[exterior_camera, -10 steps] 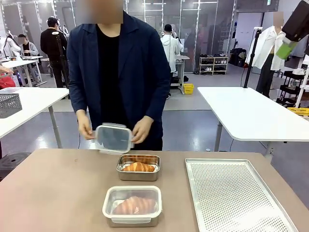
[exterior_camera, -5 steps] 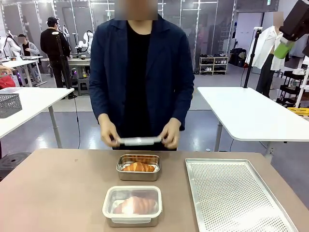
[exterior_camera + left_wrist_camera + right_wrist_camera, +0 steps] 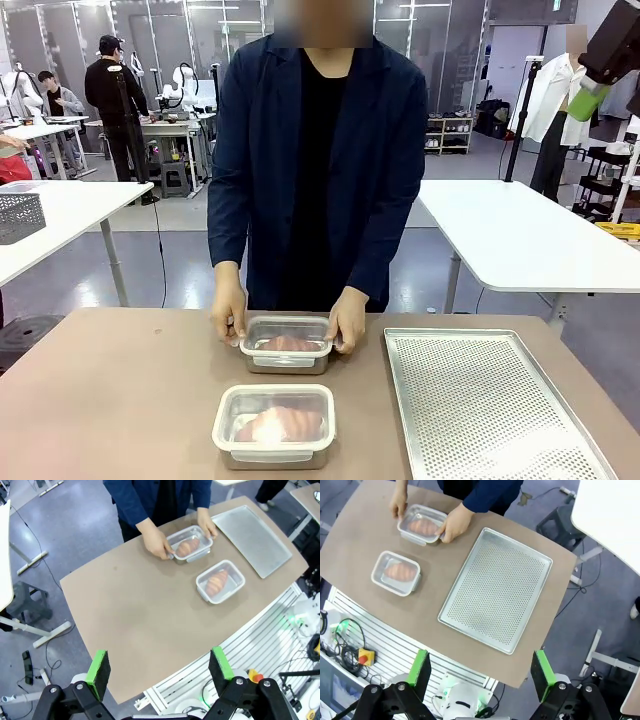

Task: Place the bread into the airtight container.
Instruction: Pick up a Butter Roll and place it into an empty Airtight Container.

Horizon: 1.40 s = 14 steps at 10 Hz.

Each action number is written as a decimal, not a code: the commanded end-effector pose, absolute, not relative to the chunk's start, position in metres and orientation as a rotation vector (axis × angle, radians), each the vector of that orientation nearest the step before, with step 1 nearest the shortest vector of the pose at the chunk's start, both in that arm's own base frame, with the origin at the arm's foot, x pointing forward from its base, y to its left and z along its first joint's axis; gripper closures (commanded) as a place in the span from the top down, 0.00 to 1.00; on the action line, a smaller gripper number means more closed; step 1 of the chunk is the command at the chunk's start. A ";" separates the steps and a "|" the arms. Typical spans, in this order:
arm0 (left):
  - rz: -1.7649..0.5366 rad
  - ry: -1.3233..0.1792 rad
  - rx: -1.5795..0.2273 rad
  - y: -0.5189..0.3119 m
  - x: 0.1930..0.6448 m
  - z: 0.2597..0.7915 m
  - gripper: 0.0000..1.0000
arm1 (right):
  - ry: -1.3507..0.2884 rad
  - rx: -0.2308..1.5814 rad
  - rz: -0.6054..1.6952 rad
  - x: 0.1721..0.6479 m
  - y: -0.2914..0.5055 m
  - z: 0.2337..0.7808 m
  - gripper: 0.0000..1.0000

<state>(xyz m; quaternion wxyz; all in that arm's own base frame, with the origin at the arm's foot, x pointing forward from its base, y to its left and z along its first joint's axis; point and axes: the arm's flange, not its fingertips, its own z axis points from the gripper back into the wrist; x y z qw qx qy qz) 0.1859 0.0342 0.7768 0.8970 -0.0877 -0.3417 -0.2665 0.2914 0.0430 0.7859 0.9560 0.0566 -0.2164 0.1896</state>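
Note:
Two metal airtight containers stand on the brown table. The far container (image 3: 287,343) (image 3: 189,546) (image 3: 422,526) holds a golden bread under a clear lid. A person's hands (image 3: 229,316) press on both ends of that lid. The near container (image 3: 274,426) (image 3: 220,582) (image 3: 397,572) is lidded too, with another bread (image 3: 279,423) inside. My left gripper (image 3: 159,666) hangs high above the table's near side, open and holding nothing. My right gripper (image 3: 480,670) is also high up and open, with nothing between its green pads.
A perforated metal tray (image 3: 490,410) (image 3: 495,590) (image 3: 252,537) lies bare on the table's right part. The person stands at the far edge. White tables (image 3: 520,235) and other people are farther back.
The person brought the clear lid down from waist height onto the far container and now holds it there with both hands. Neither gripper has changed.

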 end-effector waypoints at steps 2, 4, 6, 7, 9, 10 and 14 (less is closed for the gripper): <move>-0.573 -0.711 -0.188 0.034 0.186 0.778 1.00 | -0.447 0.050 0.475 0.286 -0.016 0.777 1.00; -0.573 -0.711 -0.188 0.034 0.186 0.778 1.00 | -0.471 0.051 0.522 0.273 -0.044 0.775 1.00; -0.573 -0.711 -0.188 0.034 0.186 0.778 1.00 | -0.468 0.062 0.585 0.270 -0.054 0.772 1.00; -0.573 -0.711 -0.188 0.034 0.186 0.778 1.00 | -0.446 0.045 0.589 0.271 -0.056 0.767 1.00; -0.573 -0.711 -0.188 0.034 0.186 0.778 1.00 | -0.406 0.093 0.598 0.279 -0.058 0.748 1.00; -0.573 -0.711 -0.188 0.034 0.186 0.778 1.00 | -0.457 0.064 0.563 0.272 -0.058 0.771 1.00; -0.573 -0.711 -0.188 0.034 0.186 0.778 1.00 | -0.457 0.064 0.563 0.272 -0.058 0.771 1.00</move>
